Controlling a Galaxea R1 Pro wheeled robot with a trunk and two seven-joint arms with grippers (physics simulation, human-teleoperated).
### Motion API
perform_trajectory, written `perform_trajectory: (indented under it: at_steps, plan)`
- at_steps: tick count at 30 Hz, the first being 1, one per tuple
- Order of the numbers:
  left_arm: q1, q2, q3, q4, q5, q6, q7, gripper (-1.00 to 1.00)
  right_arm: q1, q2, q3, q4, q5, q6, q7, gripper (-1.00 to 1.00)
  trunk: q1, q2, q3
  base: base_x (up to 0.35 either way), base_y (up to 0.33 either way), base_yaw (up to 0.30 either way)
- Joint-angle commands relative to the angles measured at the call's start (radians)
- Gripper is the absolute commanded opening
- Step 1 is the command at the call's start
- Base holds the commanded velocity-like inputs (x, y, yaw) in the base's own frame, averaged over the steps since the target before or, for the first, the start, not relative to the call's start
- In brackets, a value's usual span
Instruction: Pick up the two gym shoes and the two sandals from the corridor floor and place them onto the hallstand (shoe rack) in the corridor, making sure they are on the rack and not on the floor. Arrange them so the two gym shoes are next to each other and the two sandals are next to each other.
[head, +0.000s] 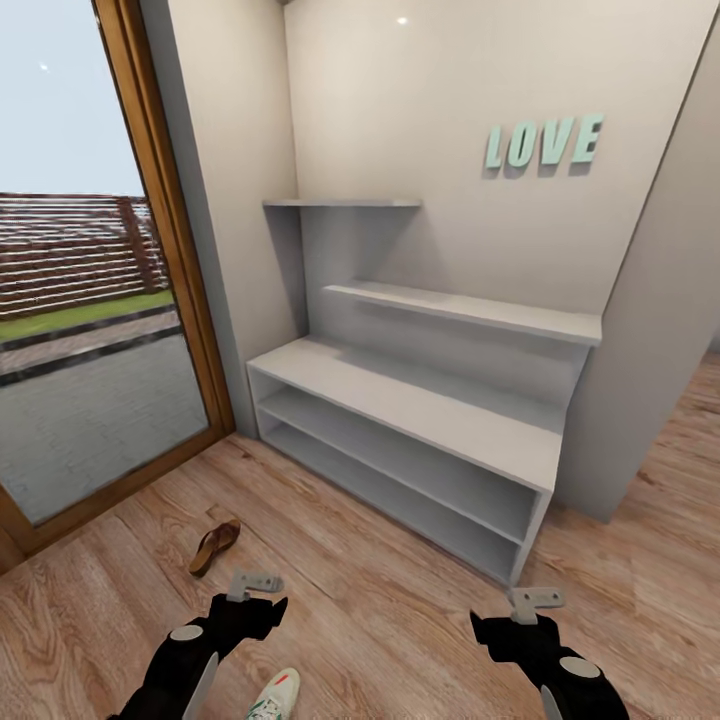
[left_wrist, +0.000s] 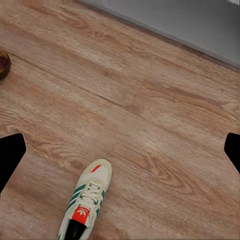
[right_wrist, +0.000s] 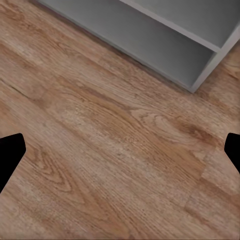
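Note:
One cream-white gym shoe (head: 274, 696) with green stripes lies on the corridor floor (head: 380, 600) at the near edge of the head view, just right of my left arm. In the left wrist view this gym shoe (left_wrist: 86, 200) lies under my left gripper (left_wrist: 120, 152), whose fingers stand wide apart with nothing between them. A brown sandal (head: 214, 546) lies on the planks left of the hallstand (head: 400, 395), whose top and shelves are bare. The sandal (left_wrist: 2, 64) is cut off by the left wrist view's edge. My right gripper (head: 512, 630) hangs open over bare floor in front of the hallstand (right_wrist: 165, 40).
A glass door with a wooden frame (head: 165, 250) stands at the left. Two thin wall shelves (head: 470, 310) hang above the hallstand. A wall corner (head: 640, 400) juts out at its right end. Open floor lies between the arms.

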Motion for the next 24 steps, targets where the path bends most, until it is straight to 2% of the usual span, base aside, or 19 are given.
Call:
perform_trajectory:
  at_steps: [1,9,24]
  plan:
    - [-0.001,0.004,-0.001,0.006,-0.001,-0.007,-0.002,1.00,-0.001,0.000,0.000,-0.001,0.002,0.005,-0.002,1.00,0.004,-0.008,-0.006,0.000,0.000,0.000]
    - [-0.001,0.012,-0.001,0.078,0.001,-0.015,-0.002,1.00,-0.001,0.003,0.001,-0.001,0.002,0.005,-0.004,1.00,0.035,-0.064,-0.044,0.000,0.000,0.000]
    - [-0.001,0.013,-0.001,0.093,-0.006,-0.016,-0.002,1.00,-0.001,0.004,0.001,-0.001,0.001,0.005,-0.004,1.00,0.092,-0.169,-0.114,0.000,0.000,0.000]
